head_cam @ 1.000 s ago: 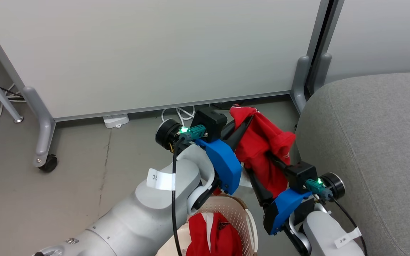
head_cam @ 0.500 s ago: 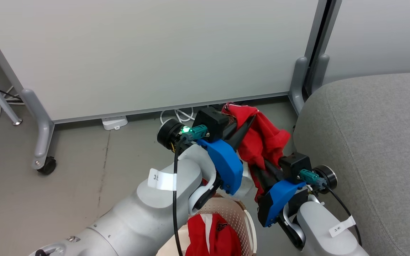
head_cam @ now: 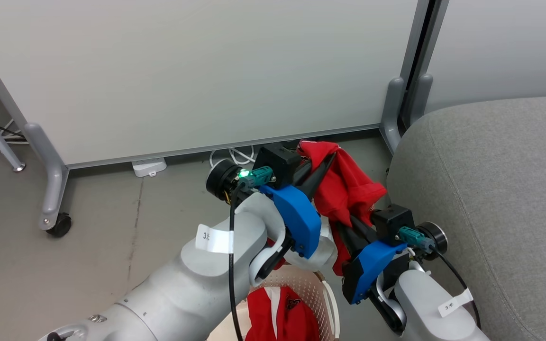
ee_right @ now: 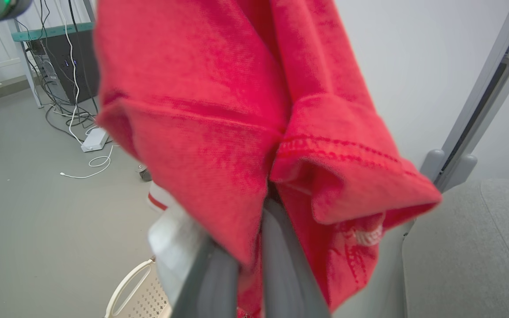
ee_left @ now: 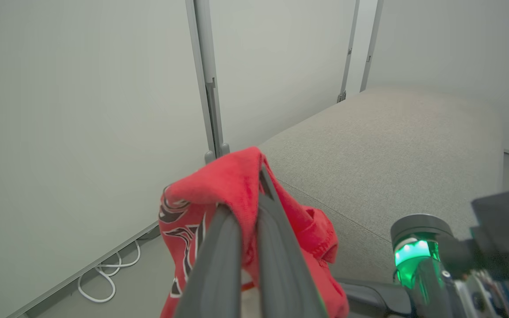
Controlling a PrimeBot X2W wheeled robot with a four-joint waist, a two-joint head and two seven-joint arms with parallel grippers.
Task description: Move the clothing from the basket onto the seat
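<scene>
The tips of my right gripper [ee_right: 254, 216] are buried under the red garment [ee_right: 219, 110], which hangs so near that wrist camera that its weave blurs. In the left wrist view the garment's black-and-white lettering [ee_left: 184, 234] is folded over and unreadable, and my other wrist's green light [ee_left: 411, 251] is a smear. From the head, my left forearm [head_cam: 206, 284] covers much of the basket [head_cam: 308, 286]; the bottom edge cuts it and the second red garment [head_cam: 277, 317] inside. The seat [head_cam: 491, 189] runs off the right edge.

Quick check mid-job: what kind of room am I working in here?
Probably an office or lab bay, not a home: white partition panels on grey wheeled feet, cables and a white power block loose on bare grey floor, and what looks like a computer tower.
</scene>
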